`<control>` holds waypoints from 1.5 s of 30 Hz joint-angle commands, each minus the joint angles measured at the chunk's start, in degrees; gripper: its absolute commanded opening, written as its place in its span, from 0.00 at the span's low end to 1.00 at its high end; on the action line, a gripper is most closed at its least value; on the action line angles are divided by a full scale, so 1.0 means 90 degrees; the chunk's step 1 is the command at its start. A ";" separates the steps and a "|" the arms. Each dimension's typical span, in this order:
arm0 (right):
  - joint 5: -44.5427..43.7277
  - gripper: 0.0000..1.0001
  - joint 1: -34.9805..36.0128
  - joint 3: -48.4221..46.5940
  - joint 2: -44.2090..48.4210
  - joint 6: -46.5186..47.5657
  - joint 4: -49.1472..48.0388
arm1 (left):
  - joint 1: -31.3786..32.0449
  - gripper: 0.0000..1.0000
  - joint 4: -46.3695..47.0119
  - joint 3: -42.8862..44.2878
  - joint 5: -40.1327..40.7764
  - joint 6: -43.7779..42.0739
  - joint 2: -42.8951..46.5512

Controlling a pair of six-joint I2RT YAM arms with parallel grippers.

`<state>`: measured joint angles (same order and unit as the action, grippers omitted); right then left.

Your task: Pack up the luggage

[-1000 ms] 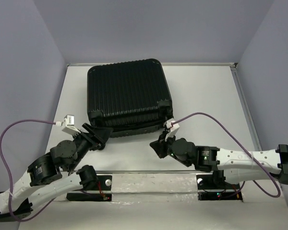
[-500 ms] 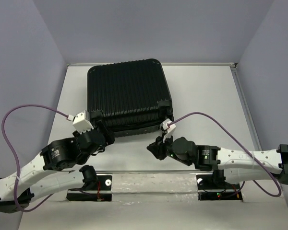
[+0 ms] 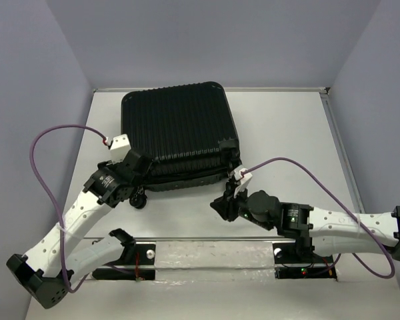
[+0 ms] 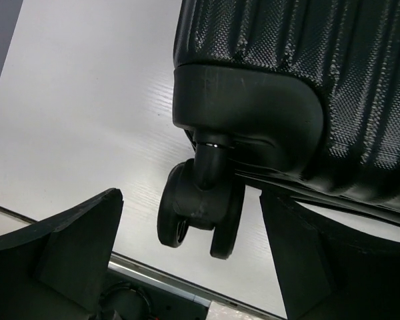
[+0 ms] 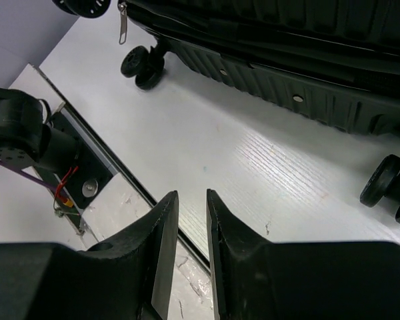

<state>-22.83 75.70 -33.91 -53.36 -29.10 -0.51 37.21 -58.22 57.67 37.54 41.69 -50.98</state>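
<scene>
The luggage (image 3: 177,133) is a black ribbed hard-shell suitcase lying shut and flat at the table's back centre. My left gripper (image 3: 139,183) hovers over its near-left corner with jaws wide open. In the left wrist view a caster wheel (image 4: 200,207) hangs below that corner (image 4: 253,113), between the spread fingers (image 4: 73,247) and touching neither. My right gripper (image 3: 220,203) sits just in front of the suitcase's near-right corner. Its fingers (image 5: 160,227) stand a narrow gap apart with nothing between them, over the bare table. The suitcase's near side (image 5: 287,87) fills the top of that view.
A metal rail with the arm bases (image 3: 213,250) runs along the near edge. Purple cables (image 3: 47,160) loop off both wrists. A zipper pull (image 5: 123,23) and two wheels (image 5: 141,67) (image 5: 387,187) show along the suitcase's near side. White table (image 3: 287,133) lies right of it.
My left arm has swung forward and down to the suitcase's near-left corner, its jaws spreading wider. The right gripper's jaws have parted slightly; the arm barely shifted.
</scene>
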 commanded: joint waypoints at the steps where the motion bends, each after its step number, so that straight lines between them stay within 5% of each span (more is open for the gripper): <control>1: 0.0134 0.30 -0.0042 0.0008 0.0187 0.0148 -0.0197 | -0.0801 0.96 0.0900 -0.0099 -0.0701 -0.1426 0.0021; 7: 0.0046 0.30 -0.0042 0.0115 0.0080 0.0079 -0.0265 | -0.1566 0.92 0.1507 -0.0411 -0.2155 -0.2073 0.0050; 17: -0.0032 0.31 -0.0042 0.0057 -0.0047 0.0118 -0.0265 | -0.1674 0.79 0.2093 -0.1172 -0.3349 -0.2064 0.0362; 20: -0.0042 0.31 -0.0110 0.0067 -0.0096 0.0118 -0.0246 | -0.1683 0.55 0.2483 -0.1359 -0.3857 -0.1918 0.0362; 21: -0.0042 0.31 -0.0169 0.0086 -0.0057 0.0138 -0.0226 | -0.1674 0.31 0.2610 -0.1369 -0.4139 -0.1879 0.0410; 22: -0.0042 0.31 -0.0169 0.0115 -0.0018 0.0148 -0.0197 | -0.1664 0.19 0.2795 -0.1349 -0.4422 -0.1830 0.0411; 24: -0.0051 0.31 -0.0305 0.0154 0.0079 0.0186 -0.0100 | -0.1587 0.06 0.2962 -0.1184 -0.4881 -0.1655 0.0401; 34: 0.0922 0.31 -0.1037 0.0291 0.1066 0.0538 0.0428 | 0.1175 0.06 0.4416 0.0134 -0.4601 -0.0395 -0.0516; 40: 0.1832 0.43 -0.1370 0.0721 0.0930 0.0489 -0.0322 | 0.1588 0.06 0.5558 0.0243 -0.4649 0.0084 -0.0839; 45: 0.1483 0.49 -0.1370 0.1179 0.0598 0.0548 -0.1854 | 0.1773 0.06 0.6419 0.0126 -0.4932 0.0240 -0.1171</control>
<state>-9.78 63.40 -25.17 -46.63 -25.30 -2.76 51.59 -20.16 54.46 -3.44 44.01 -60.93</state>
